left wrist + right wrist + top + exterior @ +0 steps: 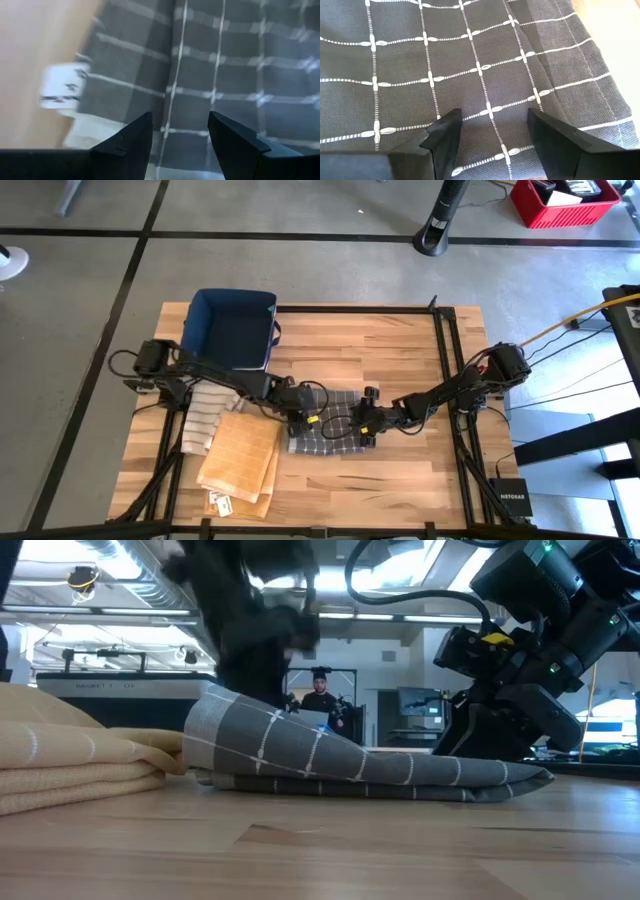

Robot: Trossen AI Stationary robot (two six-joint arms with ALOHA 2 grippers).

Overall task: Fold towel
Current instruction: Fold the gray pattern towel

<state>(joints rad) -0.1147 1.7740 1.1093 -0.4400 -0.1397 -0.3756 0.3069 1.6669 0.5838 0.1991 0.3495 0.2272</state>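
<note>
Towel (335,435), grey checked, lies folded at centre frame on the worktop (400,370). Left tool (303,420) and right tool (366,425) hover over it, both part open, holding nothing. Best to press the fold flat, edges aligned. Blue bin (232,328), upper left: looks empty.

Bright even light, left wrist blurred
</note>
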